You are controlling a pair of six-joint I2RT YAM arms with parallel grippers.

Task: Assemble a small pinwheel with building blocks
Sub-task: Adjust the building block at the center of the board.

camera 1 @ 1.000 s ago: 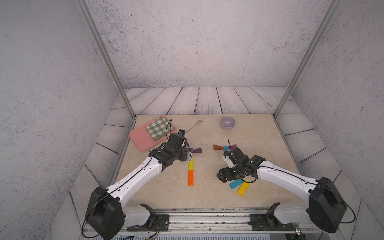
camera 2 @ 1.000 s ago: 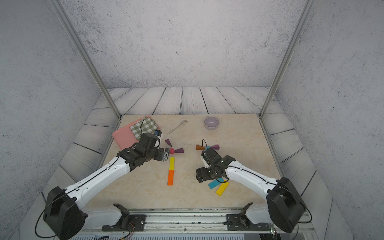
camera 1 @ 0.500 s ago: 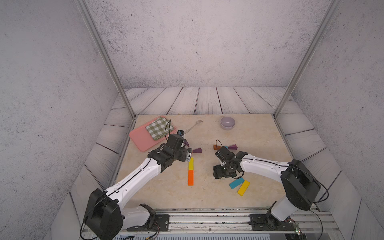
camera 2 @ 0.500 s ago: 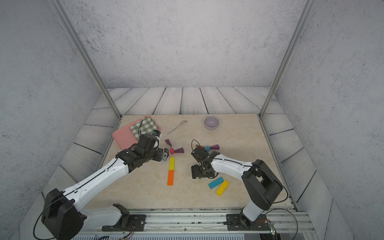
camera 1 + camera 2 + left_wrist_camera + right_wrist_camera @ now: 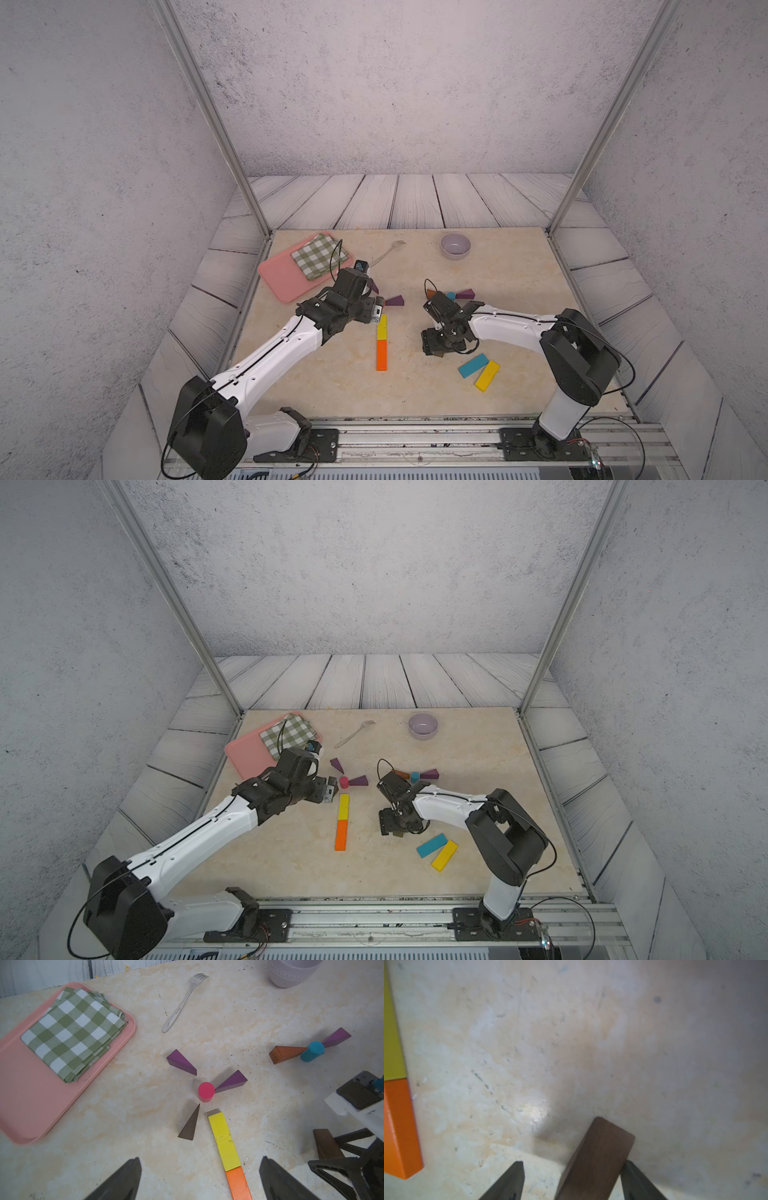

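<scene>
A pink cylinder (image 5: pixel 206 1089) stands with two purple wedges (image 5: pixel 181 1061) (image 5: pixel 231 1081) and a dark brown wedge (image 5: pixel 190 1126) spread around it. Below it lie a yellow bar (image 5: pixel 224 1140) and an orange bar (image 5: pixel 381 354), end to end. My left gripper (image 5: pixel 200 1158) hovers open just left of the yellow bar, holding nothing. My right gripper (image 5: pixel 573 1162) points down at the table right of the bars. Its jaws straddle another brown wedge (image 5: pixel 600 1151): one finger touches it, while a gap shows at the other.
A blue cylinder (image 5: pixel 451 296) with an orange-brown wedge (image 5: pixel 287 1054) and a purple wedge (image 5: pixel 464 294) sits behind the right gripper. A blue bar (image 5: pixel 473 365) and a yellow bar (image 5: pixel 487 375) lie front right. Pink tray (image 5: pixel 278 278) with checked cloth, fork (image 5: pixel 386 251), lilac bowl (image 5: pixel 455 245) at the back.
The right arm folded at the elbow and its gripper shifted left toward the bars, its jaws narrowing around the brown wedge. The left arm has stayed still.
</scene>
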